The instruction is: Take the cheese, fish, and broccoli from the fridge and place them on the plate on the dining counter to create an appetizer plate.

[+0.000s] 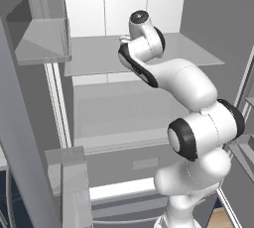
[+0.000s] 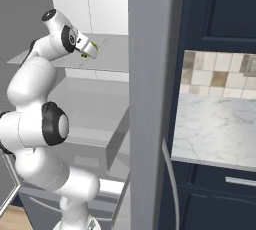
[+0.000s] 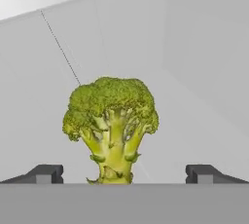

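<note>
Broccoli point(image 3: 112, 121) stands between the tool's point(image 3: 124, 174) two dark fingertips point(image 3: 46, 173), stem toward the tool and bumpy yellow-green head farther off; whether the tips touch it cannot be told. The jaws stand wide apart, one to each side of the stem. From the right base view a bit of the floret point(image 2: 90, 51) shows just past the hand, on a glass shelf point(image 2: 112, 54) inside the fridge point(image 1: 89, 4). Beyond the broccoli lie the shelf and the white back wall point(image 3: 121, 28).
</note>
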Controlling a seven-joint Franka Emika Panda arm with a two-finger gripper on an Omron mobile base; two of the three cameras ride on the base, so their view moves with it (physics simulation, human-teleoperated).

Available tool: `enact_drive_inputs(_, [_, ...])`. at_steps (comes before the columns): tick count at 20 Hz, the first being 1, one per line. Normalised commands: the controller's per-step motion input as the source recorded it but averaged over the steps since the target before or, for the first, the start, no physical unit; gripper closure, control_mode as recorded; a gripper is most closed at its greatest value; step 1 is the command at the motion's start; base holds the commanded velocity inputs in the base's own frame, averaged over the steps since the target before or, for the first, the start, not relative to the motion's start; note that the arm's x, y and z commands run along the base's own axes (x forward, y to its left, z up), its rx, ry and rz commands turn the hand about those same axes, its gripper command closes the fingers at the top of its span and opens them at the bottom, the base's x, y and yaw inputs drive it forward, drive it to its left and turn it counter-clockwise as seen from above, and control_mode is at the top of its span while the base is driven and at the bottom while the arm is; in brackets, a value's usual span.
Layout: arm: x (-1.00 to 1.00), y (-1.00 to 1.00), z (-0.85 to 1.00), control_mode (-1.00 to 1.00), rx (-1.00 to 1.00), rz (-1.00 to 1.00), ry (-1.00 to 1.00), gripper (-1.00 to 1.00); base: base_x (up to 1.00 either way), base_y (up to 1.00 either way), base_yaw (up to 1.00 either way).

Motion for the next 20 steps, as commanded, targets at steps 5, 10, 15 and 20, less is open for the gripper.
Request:
enact_drive_inputs(5, [0.77,0.00,-0.04,-1.00,0.10,0.00,0.00,-1.00,0.00,0.00,0.00])
enact_drive_inputs(10, [0.32,0.00,-0.30,-1.00,0.02,-0.01,0.03,-1.00,0.00,0.00,0.00])
enact_drive_inputs(15, [0.00,0.00,-0.73,-1.00,-0.05,-0.03,0.04,-1.00,0.00,0.00,0.00])
enact_drive_inputs(20, [0.25,0.00,-0.45,-1.00,0.00,-0.01,0.02,1.00,0.00,0.00,0.00])
